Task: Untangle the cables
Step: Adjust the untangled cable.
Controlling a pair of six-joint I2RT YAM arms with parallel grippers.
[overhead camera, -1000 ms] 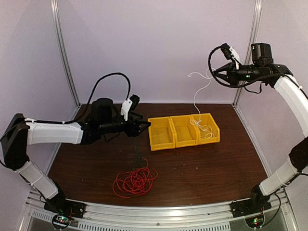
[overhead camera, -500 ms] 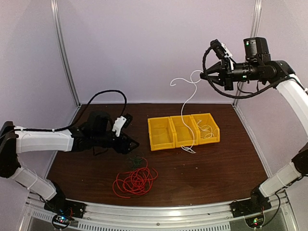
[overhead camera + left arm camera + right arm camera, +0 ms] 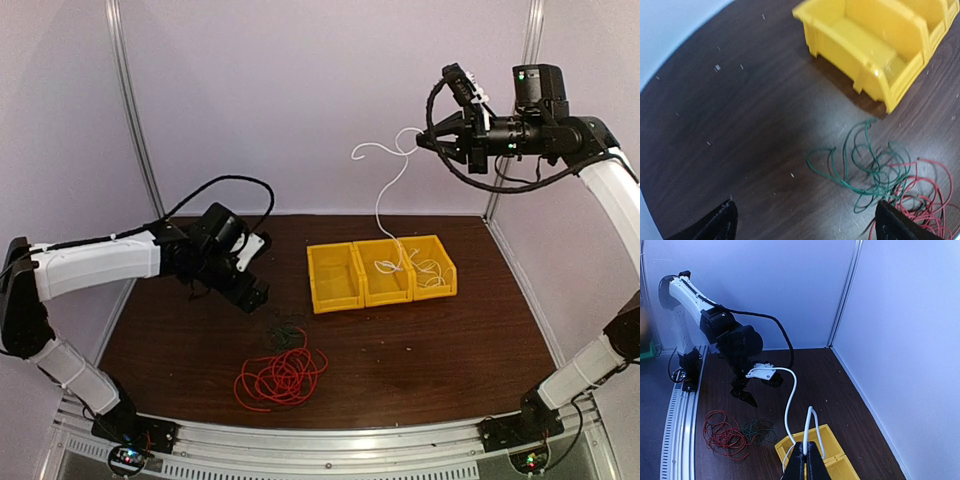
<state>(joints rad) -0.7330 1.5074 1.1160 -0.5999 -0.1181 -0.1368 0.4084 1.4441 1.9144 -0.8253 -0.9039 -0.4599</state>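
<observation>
My right gripper point(image 3: 430, 141) is high above the table at the back right, shut on the white cable point(image 3: 385, 195). The cable hangs down into the yellow bins point(image 3: 335, 295), with loops in the middle and right ones. In the right wrist view the fingers point(image 3: 805, 460) pinch a fold of the white cable point(image 3: 790, 400). My left gripper point(image 3: 256, 294) is open and empty, tilted down just left of the dark green cable point(image 3: 286, 329). The green cable point(image 3: 867, 167) lies ahead of the gripper point(image 3: 807, 227), overlapping the red cable point(image 3: 922, 200). The red coil point(image 3: 282, 377) lies near the front.
Three joined yellow bins stand at mid table; the left one point(image 3: 875, 45) holds nothing. White walls and metal frame posts point(image 3: 135, 110) enclose the table. The left arm's black supply cable point(image 3: 215, 187) arches behind it.
My right gripper has risen a little and drawn the white cable's lower end off the table back into the bins. My left gripper has swung left and tilted down toward the green cable.
</observation>
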